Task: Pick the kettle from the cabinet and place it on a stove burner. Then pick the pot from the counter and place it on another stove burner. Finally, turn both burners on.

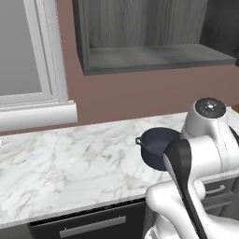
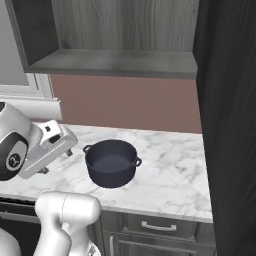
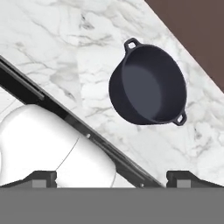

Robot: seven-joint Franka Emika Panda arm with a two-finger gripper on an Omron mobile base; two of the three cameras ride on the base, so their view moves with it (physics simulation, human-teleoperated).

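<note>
On the white marble surface point(image 2: 170, 165), the dark pot point(image 2: 111, 162) is seen standing upright, with no lid and nothing inside it (its two small loop handles stick out on opposite sides). In the left base view the pot point(image 1: 156, 147) is partly hidden behind the robot's white arm, while from the right base view it is seen whole, set toward the front half of the surface and well clear of the tall dark panel point(image 2: 227, 125) at the right. Above it, the grey wood-grain cabinet point(image 2: 115, 62) is fixed to the reddish-brown wall point(image 2: 125, 102), and its wide shelf is bare where it can be seen. A white window frame point(image 1: 44, 65) is seen at the left, and dark drawers with bar handles point(image 2: 157, 227) are set beneath the surface.

In the hand view the fingers point(image 3: 112, 177) are held wide apart at the two bottom corners, and nothing is gripped between them. The pot point(image 3: 148, 85) is seen well above them in that view, up and slightly right of the midpoint between the tips, clear of both and untouched. Between the fingers and the pot, the front edge of the surface is seen running diagonally, so the fingers are held out in front of the surface, not over the pot.
</note>
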